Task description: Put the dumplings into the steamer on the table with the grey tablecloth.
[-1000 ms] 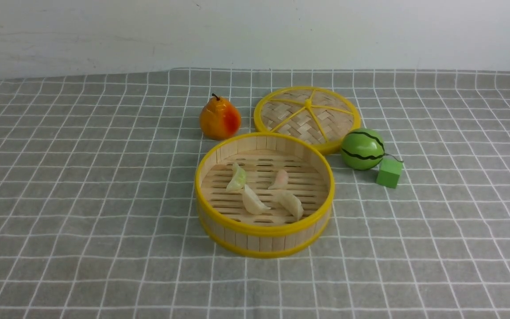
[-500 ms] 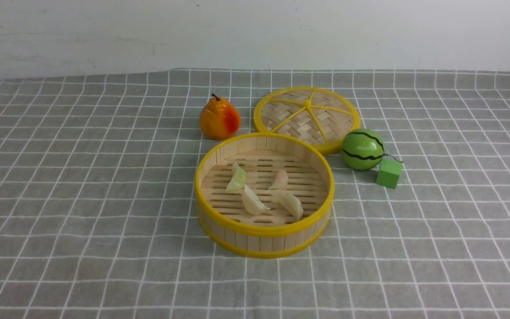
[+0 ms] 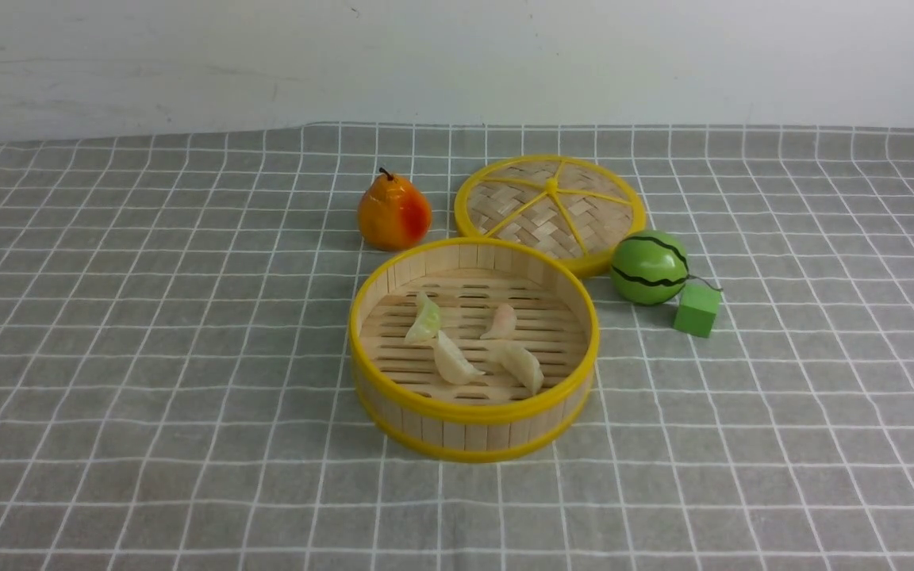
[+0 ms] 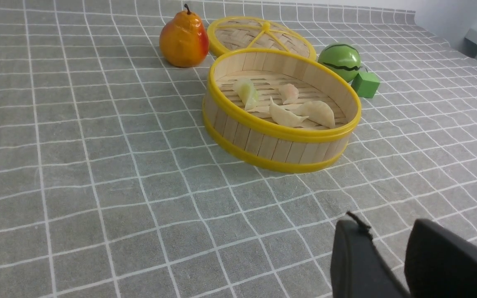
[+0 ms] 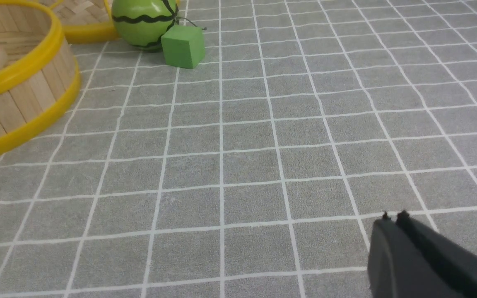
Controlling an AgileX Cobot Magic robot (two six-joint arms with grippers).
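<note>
While both claws sit empty, left claw (image 4: 391, 240) parted, right claw (image 5: 393, 219) pinched: pear (image 3: 393, 212), lid (image 3: 550, 208), melon (image 3: 650, 267) behind steamer (image 3: 473, 412).

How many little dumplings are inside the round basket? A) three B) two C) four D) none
C, four: the steamer holds the green dumpling, the pink dumpling and two cream-white dumplings on its slatted floor.

No text, label, brand or number can be read anywhere (only the tablecloth's (image 3: 147, 357) plain white grid).
</note>
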